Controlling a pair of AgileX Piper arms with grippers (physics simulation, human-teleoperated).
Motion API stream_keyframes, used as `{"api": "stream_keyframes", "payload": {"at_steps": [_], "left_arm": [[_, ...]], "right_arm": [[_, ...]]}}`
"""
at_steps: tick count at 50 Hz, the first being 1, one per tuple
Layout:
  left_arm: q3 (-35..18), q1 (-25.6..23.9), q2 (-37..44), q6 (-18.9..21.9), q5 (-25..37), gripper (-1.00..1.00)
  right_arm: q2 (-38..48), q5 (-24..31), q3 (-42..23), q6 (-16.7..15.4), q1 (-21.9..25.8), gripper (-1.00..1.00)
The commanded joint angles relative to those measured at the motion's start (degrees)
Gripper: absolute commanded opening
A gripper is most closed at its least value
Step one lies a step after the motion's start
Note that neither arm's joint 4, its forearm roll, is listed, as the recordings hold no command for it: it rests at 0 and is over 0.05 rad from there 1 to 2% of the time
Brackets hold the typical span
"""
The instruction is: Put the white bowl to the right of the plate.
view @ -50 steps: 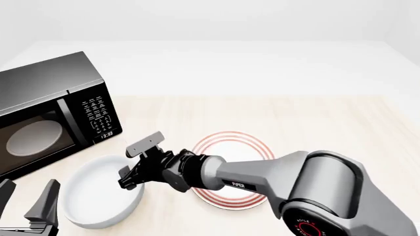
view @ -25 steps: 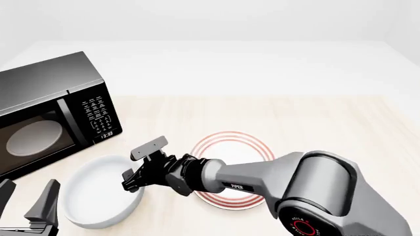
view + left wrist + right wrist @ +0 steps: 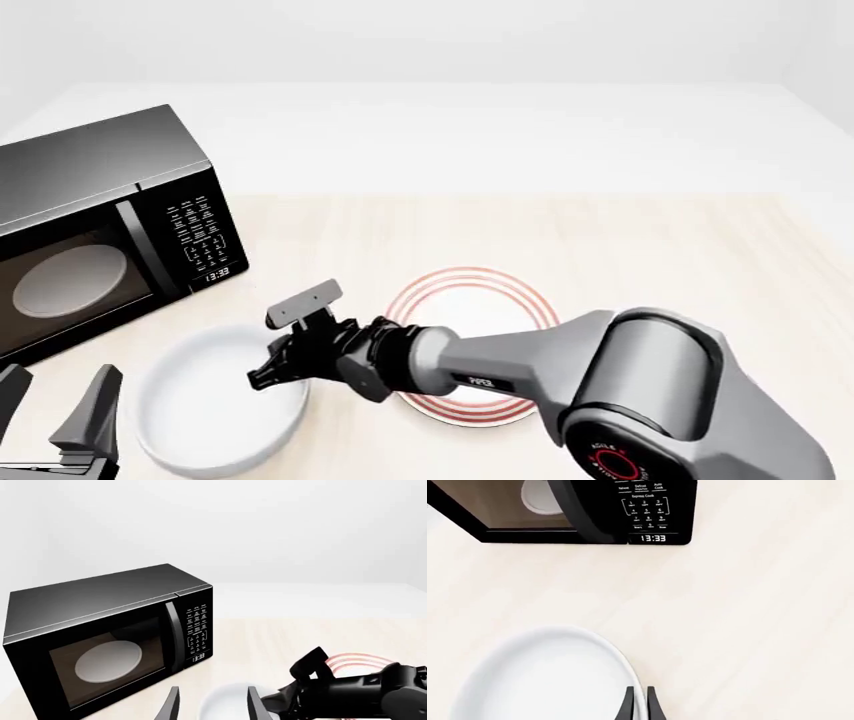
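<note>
white bowl [image 3: 214, 415] sits in the lower left of the front view, on the pale wooden table [image 3: 641, 250], left of the plate [image 3: 470, 300] with red rings, which lies near the centre of the frame and is partly covered by the right arm. the bowl's right rim lies a clear gap away from the plate's left edge.

right gripper [image 3: 287, 345] reaches across from the lower right and has the bowl's right rim between its fingers — in the right wrist view the two dark fingertips [image 3: 627, 707] stand close together with the thin white rim [image 3: 639, 700] pinched between them, one inside the bowl [image 3: 544, 677] and one outside. so it is clenched on the white bowl.

left gripper [image 3: 54, 425] shows at the lower left corner of the front view, just beside the bowl's left edge and not touching it as far as can be seen; in the left wrist view its two fingers [image 3: 170, 707] stand apart with part of the bowl [image 3: 227, 705] visible between them — released, holding nothing.

a black microwave [image 3: 100, 230] stands at the left of the front view, above the bowl, its door closed and its display reading 13:33 [image 3: 652, 538]. a round white turntable [image 3: 108, 661] shows through its window.
</note>
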Motion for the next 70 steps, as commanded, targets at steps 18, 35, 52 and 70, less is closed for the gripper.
{"api": "stream_keyframes", "payload": {"at_steps": [18,35,52,70], "left_arm": [[0.0,0.0,0.0,0.0,0.0,1.0],[0.0,0.0,0.0,0.0,0.0,1.0],[0.0,0.0,0.0,0.0,0.0,1.0],[0.0,0.0,0.0,0.0,0.0,1.0]], "right_arm": [[-18.59,0.03,11.92,-6.43,-3.98,-1.0],[-31.93,-1.38,23.1,-8.91,-13.16,-1.0],[-41.6,-5.66,35.7,-8.3,-25.04,-1.0],[-47.97,-8.44,44.54,-9.94,-38.39,-1.0]]}}
